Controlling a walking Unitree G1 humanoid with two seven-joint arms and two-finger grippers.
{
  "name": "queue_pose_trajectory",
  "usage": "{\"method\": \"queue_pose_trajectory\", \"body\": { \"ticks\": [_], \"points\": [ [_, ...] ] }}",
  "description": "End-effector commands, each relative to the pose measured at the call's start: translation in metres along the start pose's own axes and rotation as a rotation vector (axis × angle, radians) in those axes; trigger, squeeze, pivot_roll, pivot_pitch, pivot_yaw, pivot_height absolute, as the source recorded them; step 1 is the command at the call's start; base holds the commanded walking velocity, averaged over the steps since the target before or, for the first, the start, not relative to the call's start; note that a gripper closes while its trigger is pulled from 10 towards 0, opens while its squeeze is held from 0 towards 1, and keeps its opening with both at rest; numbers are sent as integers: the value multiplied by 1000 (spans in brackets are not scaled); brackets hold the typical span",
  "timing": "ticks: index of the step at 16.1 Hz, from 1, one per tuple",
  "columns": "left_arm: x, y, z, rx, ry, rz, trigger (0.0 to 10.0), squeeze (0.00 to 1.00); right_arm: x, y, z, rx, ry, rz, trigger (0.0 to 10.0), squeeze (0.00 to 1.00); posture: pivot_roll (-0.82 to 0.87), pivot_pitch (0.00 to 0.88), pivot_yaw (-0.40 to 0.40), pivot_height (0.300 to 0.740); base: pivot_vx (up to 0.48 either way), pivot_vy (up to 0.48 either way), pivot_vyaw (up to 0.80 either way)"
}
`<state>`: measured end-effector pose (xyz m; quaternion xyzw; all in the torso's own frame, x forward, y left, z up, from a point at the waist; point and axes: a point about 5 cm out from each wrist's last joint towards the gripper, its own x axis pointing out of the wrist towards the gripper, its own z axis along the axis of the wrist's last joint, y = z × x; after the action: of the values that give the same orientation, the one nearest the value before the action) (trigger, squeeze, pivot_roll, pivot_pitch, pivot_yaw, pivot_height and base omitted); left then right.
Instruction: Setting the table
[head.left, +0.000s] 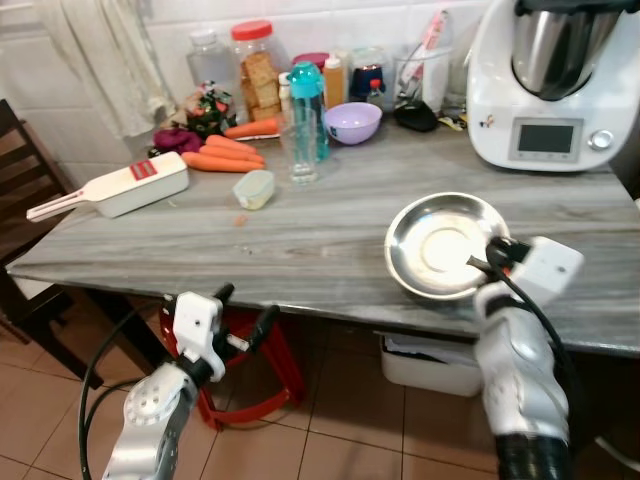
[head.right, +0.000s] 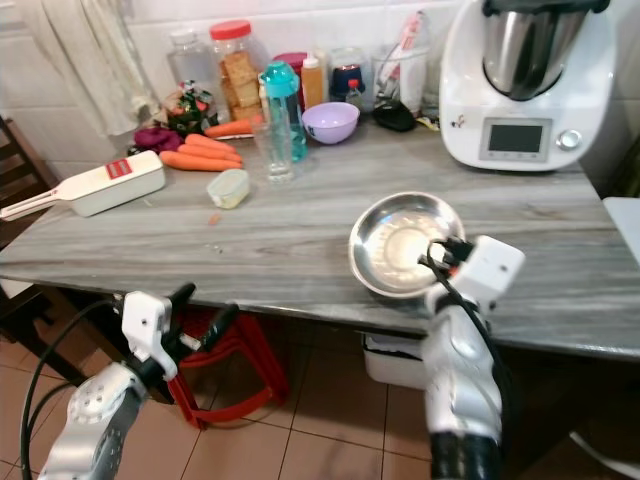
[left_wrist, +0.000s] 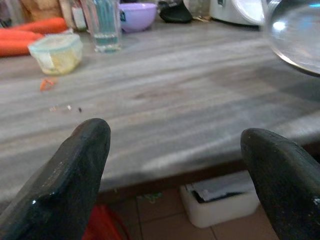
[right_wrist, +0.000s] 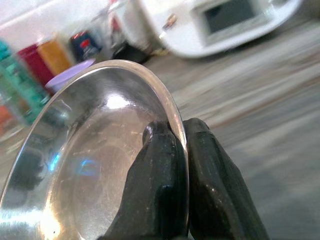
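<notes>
Right gripper (right_wrist: 177, 150): pinching the rim of the shallow round stainless-steel plate (head.left: 440, 245), one finger inside, one outside.
Plate: hanging tilted over the grey wood-grain tabletop (head.left: 290, 235).
Left gripper (head.left: 243, 315): fingers spread wide, holding nothing, waiting just above the table edge.
Doing it well: levelling the plate before lowering, setting it fully onto the bare stretch, then releasing.
Surface: carrying orange carrots (head.left: 225, 155), a clear drinking glass (head.left: 302, 150), a lilac bowl (head.left: 353, 122), a white kitchen machine (head.left: 545, 80).
Room: showing white wall tiles, terracotta floor tiles.
</notes>
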<state>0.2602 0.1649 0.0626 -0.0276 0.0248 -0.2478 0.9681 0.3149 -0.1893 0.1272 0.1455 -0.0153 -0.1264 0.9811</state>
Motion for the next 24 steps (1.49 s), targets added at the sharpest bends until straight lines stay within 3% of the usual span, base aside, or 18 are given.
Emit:
{"method": "queue_pose_trajectory", "body": {
  "ticks": [1,4,6,12,13,20,24],
  "points": [
    [-1,2,4,9,-2,-25,10000,0,5,12,-6,15,51,19,10000,0,1,0,98,740,0,0,0],
    [1,-6,4,8,-4,-51,10000,0,20,45,-20,59,152,82,10000,0,12,0,87,740,0,0,0],
    [1,-8,4,2,-8,-53,10000,0,25,53,-24,64,201,72,10000,0,16,0,82,740,0,0,0],
    [4,-11,4,-7,-10,-62,10000,0,32,57,-32,86,274,60,10000,0,16,0,81,740,0,0,0],
    [5,-12,4,-9,-11,-65,10000,0,32,54,-33,90,279,49,10000,996,9,0,86,740,0,0,0],
    [12,-11,7,-9,-30,-48,10000,0,28,40,-41,55,283,28,10000,1000,6,0,80,740,0,0,0],
    [12,-15,6,-22,-33,-49,10000,0,27,26,-30,36,207,-3,10000,1000,8,0,77,740,0,0,0]
  ]
}}
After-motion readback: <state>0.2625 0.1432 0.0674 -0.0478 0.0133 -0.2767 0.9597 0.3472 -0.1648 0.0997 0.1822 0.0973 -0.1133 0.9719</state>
